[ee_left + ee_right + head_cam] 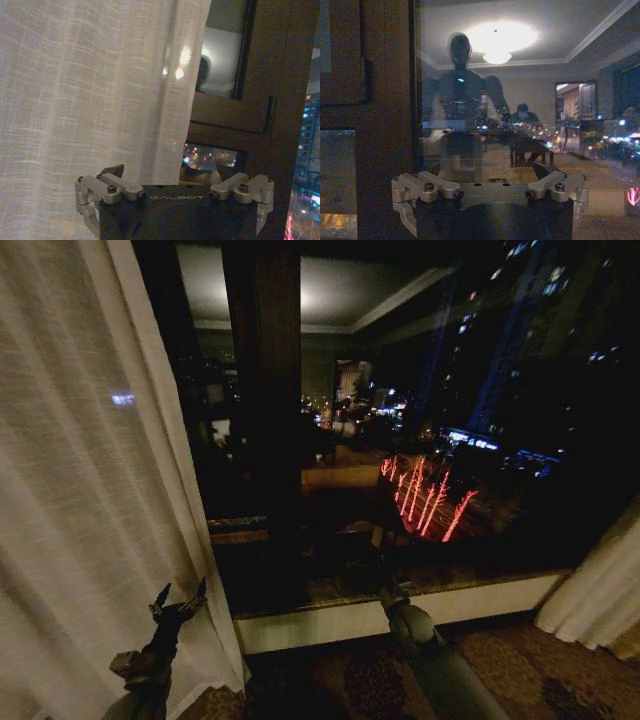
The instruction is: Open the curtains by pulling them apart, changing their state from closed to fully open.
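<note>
The curtains are two sheer cream-white panels, drawn apart. The left panel (pixel 90 490) hangs down the left side, and its inner edge (pixel 170 90) falls just beyond my left gripper in the left wrist view. Far to the right, the lower part of the right panel (pixel 600 590) is bunched at the window's end. My left gripper (pixel 180 595) is low beside the left panel's edge, open, with no fabric between its fingers. My right gripper (pixel 378 540) reaches toward the bare dark glass in the middle and is open, holding nothing.
A dark wooden window post (pixel 262 390) stands between the panels. A pale sill (pixel 480 602) runs below the glass, with patterned carpet (pixel 540 670) under it. The glass (pixel 520 100) reflects the lit room and the robot.
</note>
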